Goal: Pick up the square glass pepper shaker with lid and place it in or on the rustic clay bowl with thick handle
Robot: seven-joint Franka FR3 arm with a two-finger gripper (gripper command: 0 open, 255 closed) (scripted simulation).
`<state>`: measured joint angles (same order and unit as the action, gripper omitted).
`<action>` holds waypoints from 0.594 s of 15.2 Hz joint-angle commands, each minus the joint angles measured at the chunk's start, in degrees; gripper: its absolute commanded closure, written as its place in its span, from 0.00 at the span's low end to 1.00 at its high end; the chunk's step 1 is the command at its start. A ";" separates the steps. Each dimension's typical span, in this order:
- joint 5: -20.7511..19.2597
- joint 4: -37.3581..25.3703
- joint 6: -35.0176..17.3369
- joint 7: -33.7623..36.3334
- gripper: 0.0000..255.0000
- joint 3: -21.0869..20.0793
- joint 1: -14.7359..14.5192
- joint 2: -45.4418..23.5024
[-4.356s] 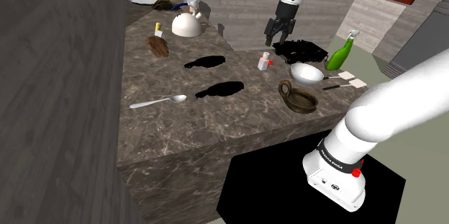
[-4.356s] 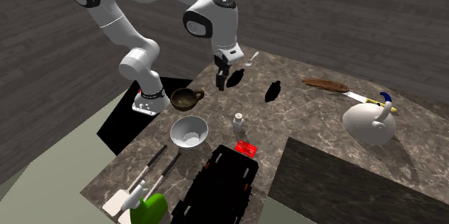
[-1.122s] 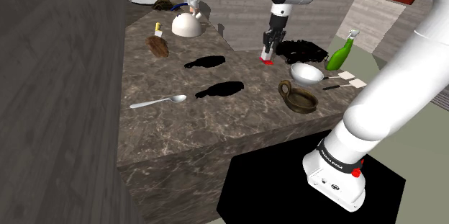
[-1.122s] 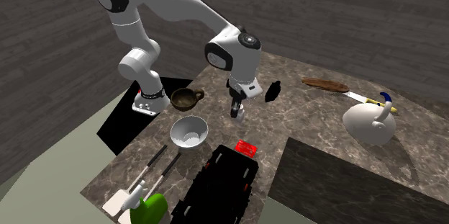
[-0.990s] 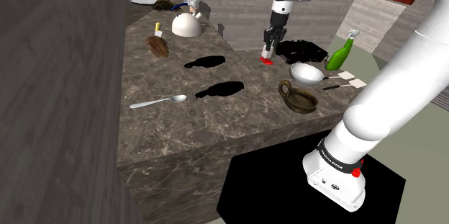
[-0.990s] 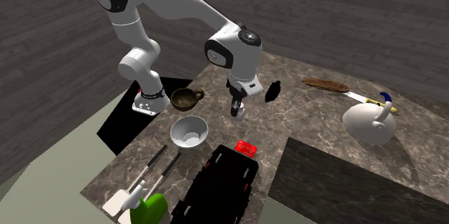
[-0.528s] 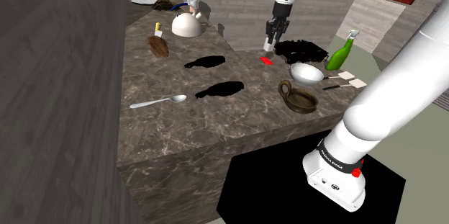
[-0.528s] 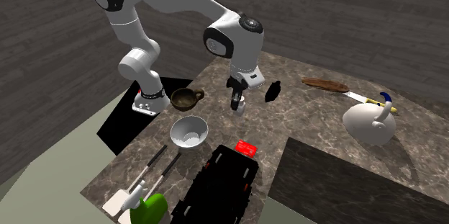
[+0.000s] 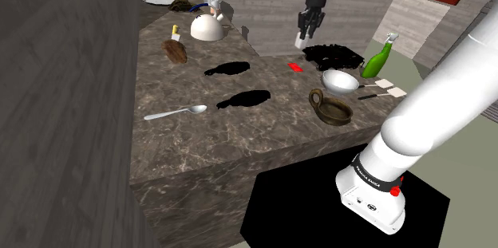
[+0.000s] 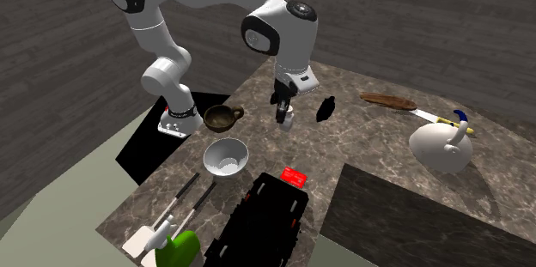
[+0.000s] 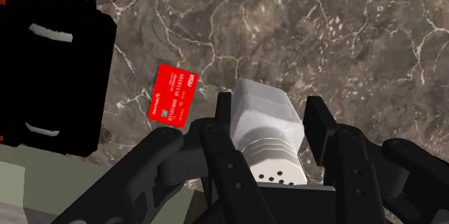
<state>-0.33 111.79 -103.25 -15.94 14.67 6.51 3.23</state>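
My black gripper (image 11: pixel 268 125) is shut on the pepper shaker (image 11: pixel 262 111), a whitish square body with a ribbed lid full of holes, clasped on two sides by the fingers (image 11: pixel 223 118). In the shoulder view the gripper (image 9: pixel 306 41) holds the shaker (image 9: pixel 306 45) well above the marble counter (image 9: pixel 199 139), over a red card (image 9: pixel 296 67). The brown clay bowl (image 9: pixel 333 109) with its thick handle sits nearer the stand, at the counter's right edge. From the second exterior view the shaker (image 10: pixel 288 120) hangs in the gripper (image 10: pixel 284 118) to the right of the bowl (image 10: pixel 222 118).
A white bowl (image 9: pixel 341 81) stands between the clay bowl and a black rack-like object (image 9: pixel 333 53). A green bottle (image 9: pixel 378 57) is behind them. A white kettle (image 9: pixel 207 25), a spoon (image 9: pixel 175 113) and two black shapes (image 9: pixel 228 68) lie across the counter.
The gripper has risen with the shaker in it, lifting it off the counter beside the red card. Nothing else has moved.
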 commanded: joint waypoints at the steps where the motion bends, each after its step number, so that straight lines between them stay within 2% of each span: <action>1: -0.05 -1.41 1.64 0.08 1.00 -0.04 -0.03 0.21; 3: -0.08 -2.39 2.74 0.10 1.00 -0.05 -0.04 0.33; 9: -2.98 11.69 2.63 3.17 1.00 -1.61 -0.15 14.63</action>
<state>-2.79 120.97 -100.77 -13.31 13.36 6.31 15.12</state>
